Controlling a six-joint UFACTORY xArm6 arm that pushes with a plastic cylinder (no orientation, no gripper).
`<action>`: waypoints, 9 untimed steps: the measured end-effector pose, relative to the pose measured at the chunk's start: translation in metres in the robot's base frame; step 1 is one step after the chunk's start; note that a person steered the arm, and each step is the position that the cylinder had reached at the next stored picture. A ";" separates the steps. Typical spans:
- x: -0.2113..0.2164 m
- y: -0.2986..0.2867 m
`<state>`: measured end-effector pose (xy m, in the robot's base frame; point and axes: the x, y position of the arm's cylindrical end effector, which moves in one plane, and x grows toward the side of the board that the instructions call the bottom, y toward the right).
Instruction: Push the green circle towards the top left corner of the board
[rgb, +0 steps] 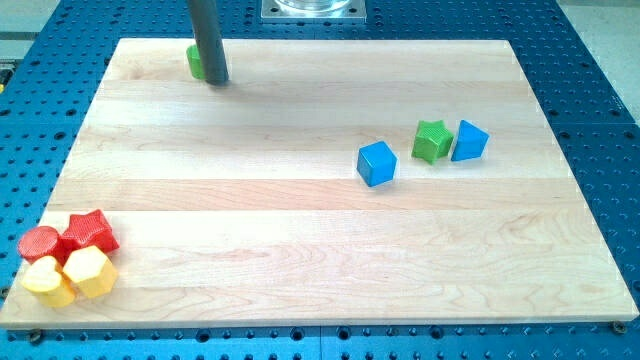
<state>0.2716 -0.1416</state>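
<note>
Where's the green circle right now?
The green circle sits near the board's top-left corner at the view's top, partly hidden behind my tip, which is against its right side.

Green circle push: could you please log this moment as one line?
green circle block near board's top-left corner | my tip touching its right | other blocks untouched
</note>
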 end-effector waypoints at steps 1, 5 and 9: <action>-0.001 0.027; -0.026 -0.070; -0.048 -0.040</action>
<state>0.2240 -0.1815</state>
